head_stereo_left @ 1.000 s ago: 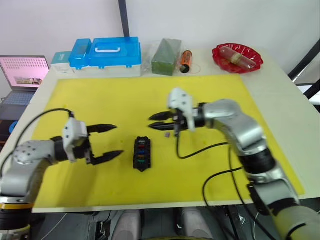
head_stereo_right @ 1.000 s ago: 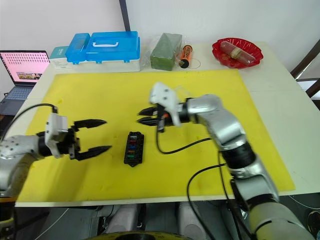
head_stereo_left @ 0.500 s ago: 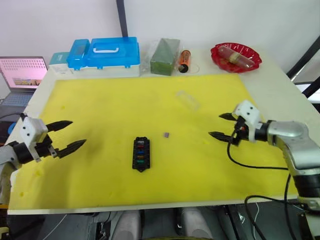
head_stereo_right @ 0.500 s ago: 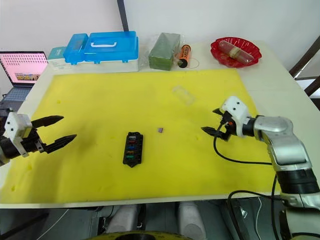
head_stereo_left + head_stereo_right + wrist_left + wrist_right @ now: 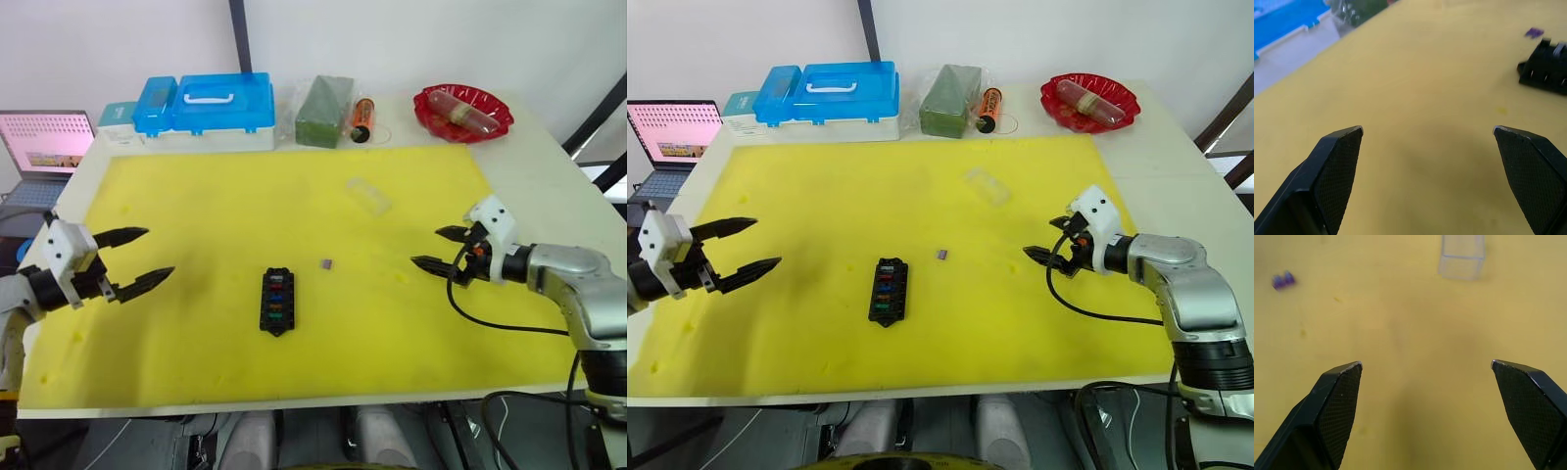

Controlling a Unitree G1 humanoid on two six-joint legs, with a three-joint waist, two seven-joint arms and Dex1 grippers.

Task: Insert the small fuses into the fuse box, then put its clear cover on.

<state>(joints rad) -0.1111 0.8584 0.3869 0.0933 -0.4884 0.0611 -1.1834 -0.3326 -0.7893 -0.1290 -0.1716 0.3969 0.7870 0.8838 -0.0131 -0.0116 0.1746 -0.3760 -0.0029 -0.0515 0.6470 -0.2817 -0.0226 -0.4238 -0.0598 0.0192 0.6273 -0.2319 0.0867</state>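
Purple fuse (image 5: 325,263) lies loose beside fuse box (image 5: 277,301): tiny, light, slippery; pinch its flat faces. Both grippers' jaws apart, empty.

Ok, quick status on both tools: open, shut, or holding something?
Left tool: open, holding nothing, over the yellow mat.
Right tool: open, holding nothing, also over the mat.

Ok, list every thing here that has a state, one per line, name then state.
left gripper: open, empty, over the mat
right gripper: open, empty, over the mat
fuse box: uncovered, coloured fuses seated in its slots
purple fuse: loose on the mat, apart from the box
clear cover: off the box, lying on the mat
blue-lidded case: closed
laptop: open, screen lit
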